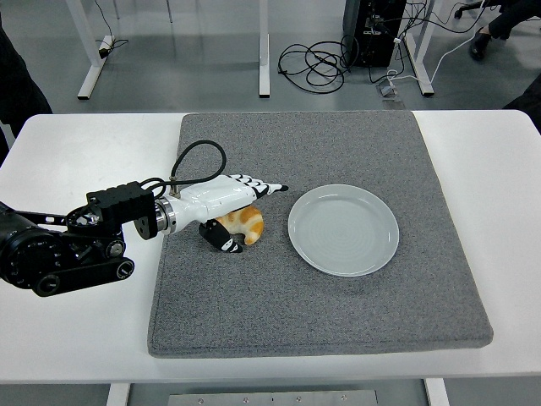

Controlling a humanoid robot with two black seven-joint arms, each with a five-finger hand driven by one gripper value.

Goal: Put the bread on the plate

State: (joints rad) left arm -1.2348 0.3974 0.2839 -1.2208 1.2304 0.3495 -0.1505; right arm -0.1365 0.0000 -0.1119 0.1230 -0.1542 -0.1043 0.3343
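The white, smooth surface (84,338) carried one large square mat of coarse grey felt-like fabric (338,313), which covered most of its middle. On the mat's right half lay one round, shallow plate of pale glossy material (343,230), bare inside, with faint concentric rings visible in its well. The left arm, a bulky black jointed assembly with one looped black cable, reached in from the left edge and ended in a white-shelled left hand (232,207) with black finger joints. That hand lay over one golden-brown crescent-shaped bread roll (247,224), a croissant with a ridged, flaky-looking crust, which sat on the mat just left of the plate, apart from its rim. The long fingers (266,187) stretched out flat above the roll, pointing toward the plate, while the thumb sat at the roll's near-left side, so the hand bracketed the bread from above and below; I could not tell whether it truly gripped the roll. Past the surface's far edge, cables lay coiled on the grey floor.
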